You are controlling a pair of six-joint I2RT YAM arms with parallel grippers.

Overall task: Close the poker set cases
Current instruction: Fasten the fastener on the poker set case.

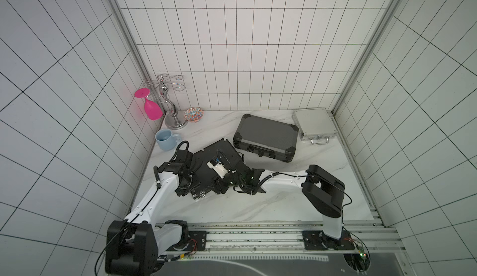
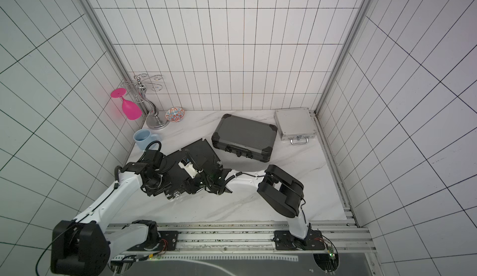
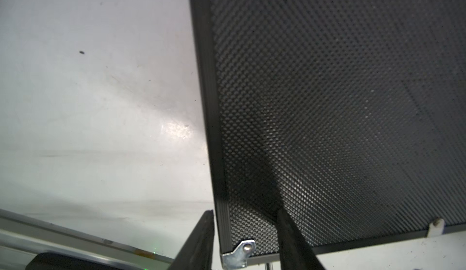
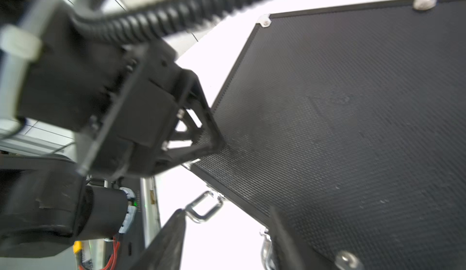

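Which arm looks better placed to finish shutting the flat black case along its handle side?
Right, I'd say. The right gripper straddles the handle edge of the flat black case, right beside the silver handle, jaws apart. The left gripper sits at a corner, farther from the handle.

Pink glass (image 1: pixel 152 108), rack (image 1: pixel 175 123), bowl (image 1: pixel 193 114), blue mug (image 1: pixel 165 139)

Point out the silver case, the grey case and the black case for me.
silver case (image 1: pixel 313 123): in a top view, middle of its closed lid.
grey case (image 1: pixel 265 135): in a top view, middle of its lid.
black case (image 4: pixel 353 130): in the right wrist view, on its textured lid.
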